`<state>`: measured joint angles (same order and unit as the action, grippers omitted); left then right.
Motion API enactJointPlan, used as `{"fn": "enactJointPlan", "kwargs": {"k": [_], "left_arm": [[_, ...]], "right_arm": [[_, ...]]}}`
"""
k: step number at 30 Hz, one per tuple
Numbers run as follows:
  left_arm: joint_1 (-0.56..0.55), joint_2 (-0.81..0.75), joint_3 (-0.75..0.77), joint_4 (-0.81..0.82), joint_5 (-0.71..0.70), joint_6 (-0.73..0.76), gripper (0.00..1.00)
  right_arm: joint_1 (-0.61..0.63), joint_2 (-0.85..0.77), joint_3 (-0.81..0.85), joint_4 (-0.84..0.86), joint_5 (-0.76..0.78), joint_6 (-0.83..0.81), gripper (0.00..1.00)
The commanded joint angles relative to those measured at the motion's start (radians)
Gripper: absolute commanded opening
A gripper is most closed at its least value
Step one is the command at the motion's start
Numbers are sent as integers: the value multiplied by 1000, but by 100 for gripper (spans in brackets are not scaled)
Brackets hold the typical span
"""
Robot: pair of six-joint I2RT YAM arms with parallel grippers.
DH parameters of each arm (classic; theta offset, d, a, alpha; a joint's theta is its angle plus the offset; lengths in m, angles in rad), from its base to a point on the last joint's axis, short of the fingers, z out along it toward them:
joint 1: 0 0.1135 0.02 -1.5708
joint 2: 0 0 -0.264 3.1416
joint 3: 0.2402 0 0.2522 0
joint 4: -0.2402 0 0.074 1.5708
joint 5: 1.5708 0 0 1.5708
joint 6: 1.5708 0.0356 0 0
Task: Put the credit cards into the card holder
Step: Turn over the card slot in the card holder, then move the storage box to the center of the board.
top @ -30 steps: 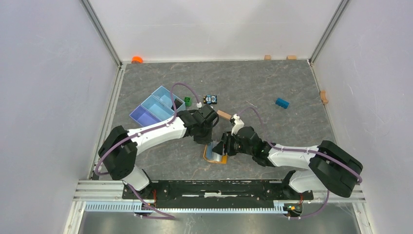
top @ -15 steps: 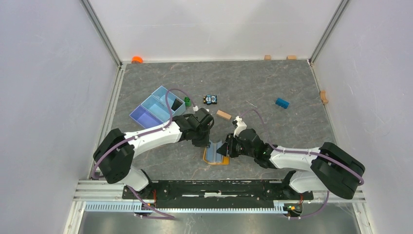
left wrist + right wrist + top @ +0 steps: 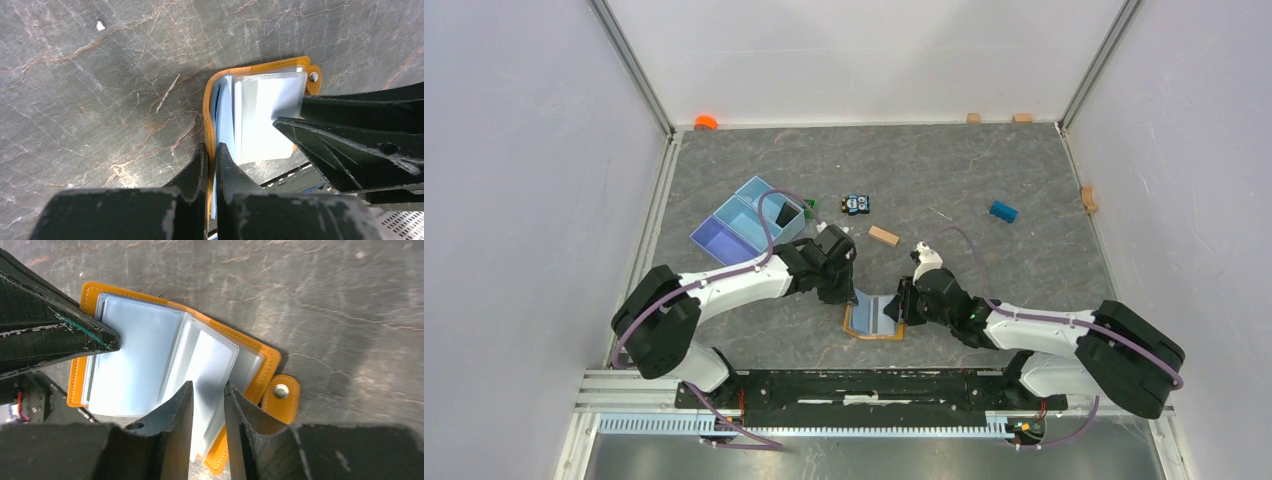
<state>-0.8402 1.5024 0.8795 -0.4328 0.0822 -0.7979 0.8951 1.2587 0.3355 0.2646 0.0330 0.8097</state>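
Observation:
The orange card holder (image 3: pixel 871 322) lies open on the table between both arms, its pale blue pocket pages fanned out. My left gripper (image 3: pixel 849 296) is shut on its left orange cover edge (image 3: pixel 207 120), with a light blue sheet beside the cover. My right gripper (image 3: pixel 897 307) is part open around several upright pocket pages (image 3: pixel 205 360) near the snap tab (image 3: pixel 281 391). The left gripper's finger (image 3: pixel 50 335) shows in the right wrist view. I cannot tell any credit card apart from the pale pockets; no dark card is in view.
A light blue divided tray (image 3: pixel 746 222) stands behind the left arm. A toy car (image 3: pixel 856 204), a wooden block (image 3: pixel 884 236) and a blue block (image 3: pixel 1003 211) lie farther back. Small wooden blocks (image 3: pixel 973 117) sit by the back wall.
The card holder has been spread wider open. My right gripper has shifted right with the pages. My left gripper has shifted slightly nearer, still on the cover.

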Motion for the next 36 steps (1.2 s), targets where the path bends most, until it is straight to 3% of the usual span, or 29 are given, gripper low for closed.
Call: {"fn": "enactJointPlan", "kwargs": {"k": [1, 13, 19, 26, 36], "left_arm": [[3, 2, -48, 43, -5, -10, 2], [3, 22, -86, 42, -68, 65, 27], [3, -9, -75, 5, -108, 111, 50], [3, -112, -19, -46, -135, 173, 77], [90, -206, 108, -224, -221, 328, 92]], "right_arm": [[5, -81, 5, -133, 159, -79, 35], [5, -94, 22, -244, 205, -155, 44], [4, -149, 58, -336, 253, -203, 53], [3, -200, 105, -350, 194, -261, 66], [2, -252, 126, -323, 137, -278, 75]]}}
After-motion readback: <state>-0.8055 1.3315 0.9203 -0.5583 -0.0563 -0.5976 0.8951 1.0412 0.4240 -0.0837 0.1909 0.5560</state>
